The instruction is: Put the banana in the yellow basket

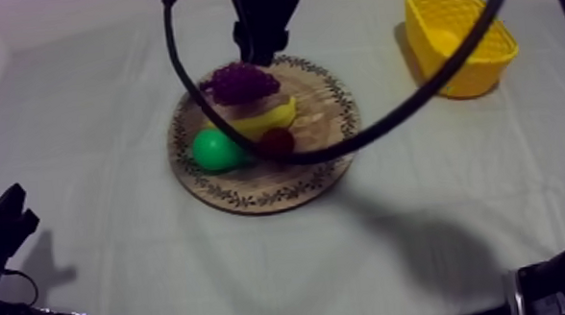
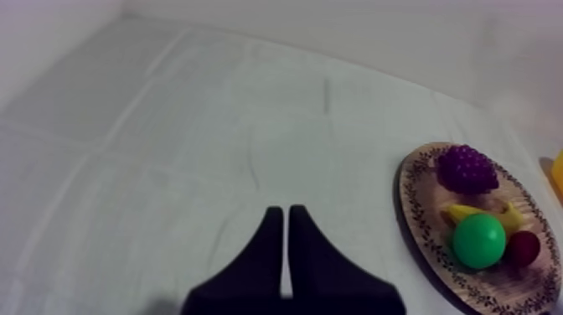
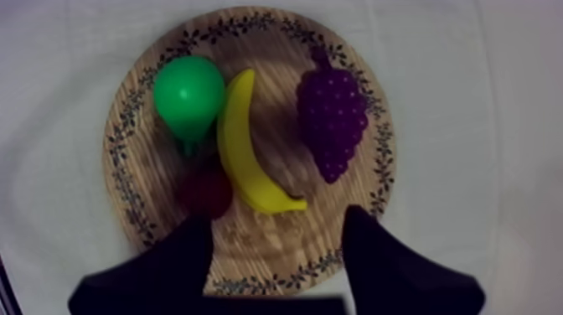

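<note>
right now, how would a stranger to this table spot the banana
Find the round wooden board mid-table. The banana lies across its middle, between the green pear and the purple grapes. It is the only long, curved, yellow piece there.

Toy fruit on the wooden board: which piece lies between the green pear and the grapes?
The banana, the only long yellow piece: the pear lies on one side, the grapes on the other. The small red fruit sits by the pear.
</note>
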You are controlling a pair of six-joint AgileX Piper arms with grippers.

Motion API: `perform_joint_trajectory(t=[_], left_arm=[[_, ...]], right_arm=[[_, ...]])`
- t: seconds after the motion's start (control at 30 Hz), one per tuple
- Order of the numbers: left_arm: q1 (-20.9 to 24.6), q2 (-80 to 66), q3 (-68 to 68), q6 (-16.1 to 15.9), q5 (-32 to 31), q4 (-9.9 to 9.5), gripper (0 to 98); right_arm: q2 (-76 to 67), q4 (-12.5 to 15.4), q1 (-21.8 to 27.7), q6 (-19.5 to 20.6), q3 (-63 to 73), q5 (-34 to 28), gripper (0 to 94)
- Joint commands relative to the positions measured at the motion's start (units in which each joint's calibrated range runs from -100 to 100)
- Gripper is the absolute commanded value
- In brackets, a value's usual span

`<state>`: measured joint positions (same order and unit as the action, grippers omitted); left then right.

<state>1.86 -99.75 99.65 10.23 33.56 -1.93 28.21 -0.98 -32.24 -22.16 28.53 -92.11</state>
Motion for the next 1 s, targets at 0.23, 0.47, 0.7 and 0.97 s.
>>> perform_joint_trajectory(t=[0.23,0.47,0.7,0.97], left_arm=[[-0.02,0.0,0.01,0.0,-0.01,0.0,0.0],[-0.02,0.0,0.01,0.0,-0.01,0.0,0.0],[-0.02,0.0,0.01,0.0,-0.01,0.0,0.0],[-0.02,0.0,0.01,0.0,-0.01,0.0,0.0]], right_arm=[[8.04,1.35,0.14,-0.89,-1.14,2.17,46.3],[14.21,1.63,0.49,-1.79,0.88,4.06,46.1],[19.38,2.21,0.56,-2.59,2.76,5.07,45.9],[23.15,3.39,-0.1,-3.45,4.12,6.01,45.6]])
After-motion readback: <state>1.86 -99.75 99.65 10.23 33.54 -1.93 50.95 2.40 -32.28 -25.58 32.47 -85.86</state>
